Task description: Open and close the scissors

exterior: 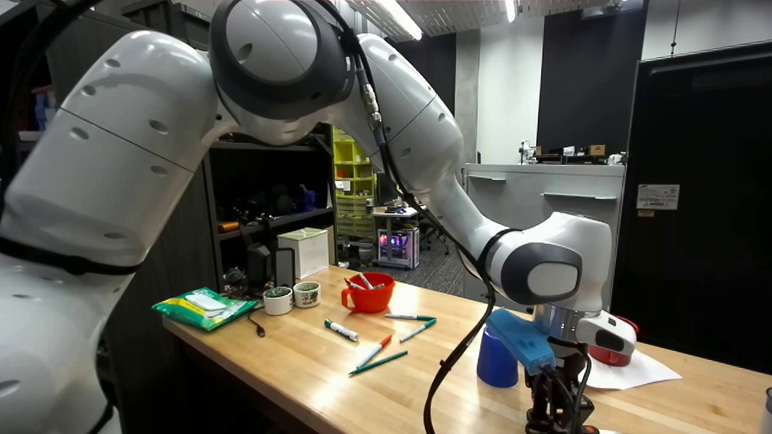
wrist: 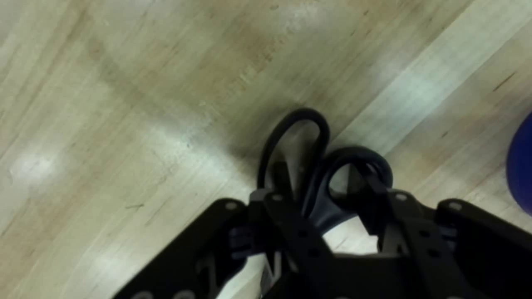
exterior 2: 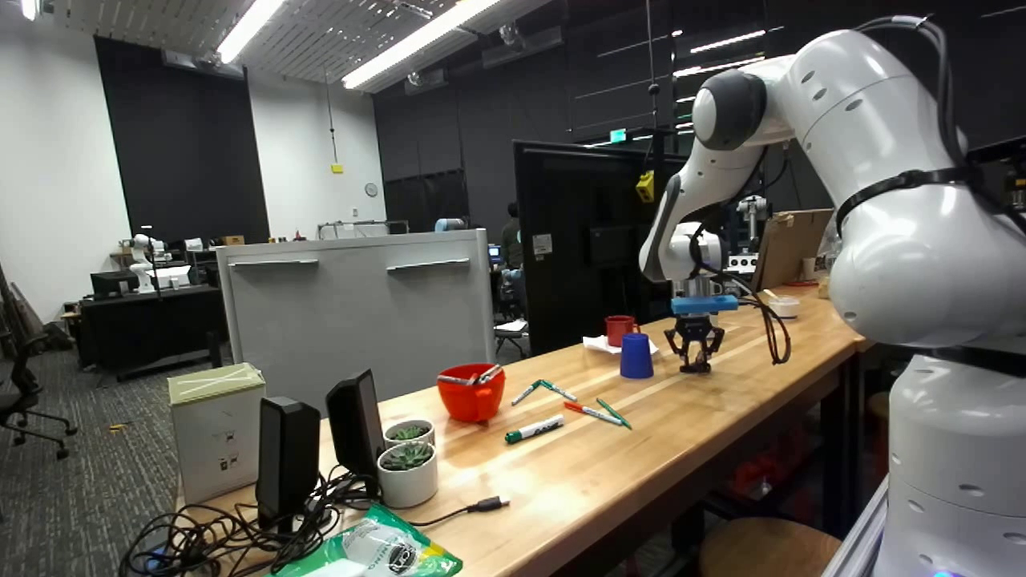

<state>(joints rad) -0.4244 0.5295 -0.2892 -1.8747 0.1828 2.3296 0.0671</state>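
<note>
Pincer [wrist: 322,179]: jaws parted partway, gripping nothing | fingertips [wrist: 282,174]: one within each handle loop of scissors [wrist: 327,212] | contact: unclear

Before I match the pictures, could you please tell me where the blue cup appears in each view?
In an exterior view: the blue cup, low, right of centre, its top partly covered.
In an exterior view: the blue cup, right of centre, somewhat below mid-height.
In the wrist view: the blue cup, at the right edge, cut off by the border.
Shared landmark: the gripper, in all three views.
</note>
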